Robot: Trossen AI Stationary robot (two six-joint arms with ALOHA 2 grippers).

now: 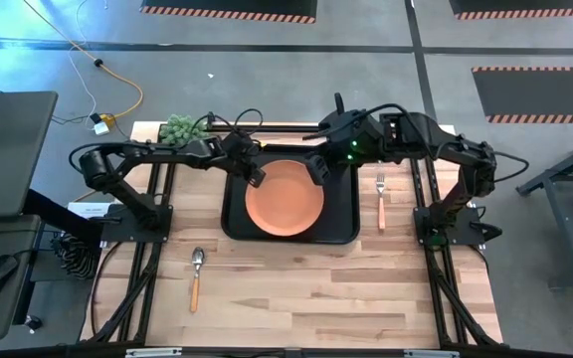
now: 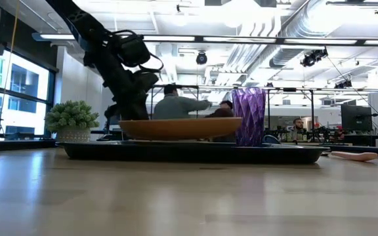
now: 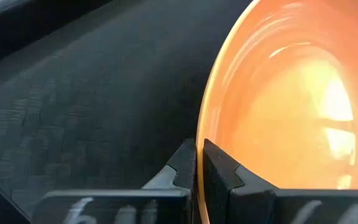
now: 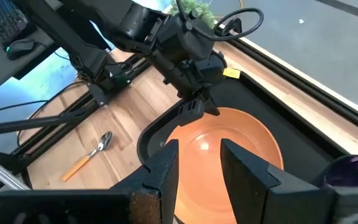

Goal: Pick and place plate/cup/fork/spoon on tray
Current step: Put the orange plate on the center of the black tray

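The orange plate [image 1: 285,197] lies over the black tray [image 1: 344,224] in the middle of the table. My left gripper [image 1: 257,175] is shut on the plate's far left rim. My right gripper [image 4: 199,165] is open and empty above the plate's far right side. The purple cup [image 2: 249,117] stands upright in the tray to the right of the plate; my right arm hides it in the high view. The fork [image 1: 381,199] lies flat on the table right of the tray. The spoon [image 1: 196,276] lies flat on the table near the front left. My left gripper pinches the plate's rim [image 3: 201,134] at its far left side, one finger inside the rim and one outside. The fingers slant down from the table's far left. The plate sits level in the low view [image 2: 179,127]; whether its base touches the tray floor I cannot tell.
A small potted plant [image 1: 179,127] stands at the table's far left corner. Bare wood lies in front of the tray and around the spoon. People [image 2: 176,105] show in the room behind the table.
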